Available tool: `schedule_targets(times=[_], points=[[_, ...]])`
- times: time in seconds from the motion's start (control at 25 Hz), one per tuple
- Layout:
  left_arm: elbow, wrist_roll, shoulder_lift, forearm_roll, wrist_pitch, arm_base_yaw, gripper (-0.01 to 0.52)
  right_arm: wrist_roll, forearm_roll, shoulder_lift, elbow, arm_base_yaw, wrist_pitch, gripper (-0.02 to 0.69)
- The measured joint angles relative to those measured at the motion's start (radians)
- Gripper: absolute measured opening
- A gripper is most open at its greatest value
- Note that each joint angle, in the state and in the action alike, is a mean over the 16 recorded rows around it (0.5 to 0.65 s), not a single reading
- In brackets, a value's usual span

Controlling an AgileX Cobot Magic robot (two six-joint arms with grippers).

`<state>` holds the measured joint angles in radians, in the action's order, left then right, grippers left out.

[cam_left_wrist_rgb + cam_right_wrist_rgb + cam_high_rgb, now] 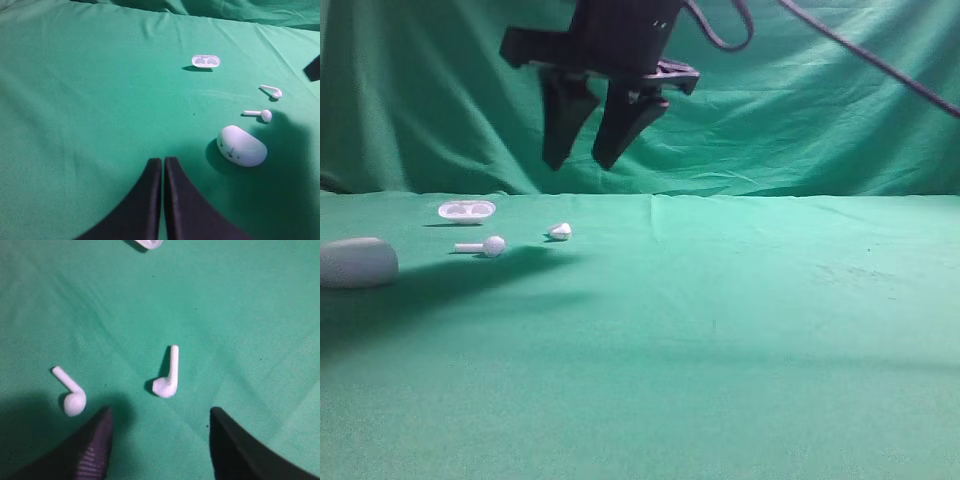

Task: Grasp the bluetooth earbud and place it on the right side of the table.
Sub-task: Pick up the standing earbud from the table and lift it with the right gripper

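The bluetooth earbud (560, 232) lies on the green table (740, 330) at the left. In the right wrist view the earbud (167, 381) lies just ahead of the gap between my open jaws. My right gripper (578, 163) hangs open and empty well above it; it also shows in the right wrist view (160, 412). The twin earbud (485, 245) lies to its left, also in the right wrist view (73, 399). My left gripper (163, 160) is shut and empty, near the white case (241, 146). Both earbuds show there too: the bluetooth earbud (272, 91) and the twin (261, 115).
The white pebble-shaped case (356, 262) sits at the far left edge. A small white open tray (466, 210) lies behind the earbuds, also in the left wrist view (206, 61). Green cloth hangs as a backdrop behind the table.
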<state>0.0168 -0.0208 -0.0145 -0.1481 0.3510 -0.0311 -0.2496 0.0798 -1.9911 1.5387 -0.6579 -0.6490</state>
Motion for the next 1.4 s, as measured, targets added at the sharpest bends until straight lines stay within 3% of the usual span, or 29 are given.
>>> schedule_targets(times=[0.32,0.72,0.84,1.4], points=[[0.000,0.000,0.000,0.000,0.000,0.000,0.000,0.048,-0.007,-0.197,0.213,-0.012,-0.053,0.382],[0.000,0.000,0.000,0.000,0.000,0.000,0.000,0.084,-0.048,-0.303,0.307,-0.013,-0.072,0.403],[0.000,0.000,0.000,0.000,0.000,0.000,0.000,0.092,-0.064,-0.312,0.312,-0.013,-0.071,0.377],[0.000,0.000,0.000,0.000,0.000,0.000,0.000,0.131,-0.094,-0.311,0.325,-0.014,-0.117,0.126]])
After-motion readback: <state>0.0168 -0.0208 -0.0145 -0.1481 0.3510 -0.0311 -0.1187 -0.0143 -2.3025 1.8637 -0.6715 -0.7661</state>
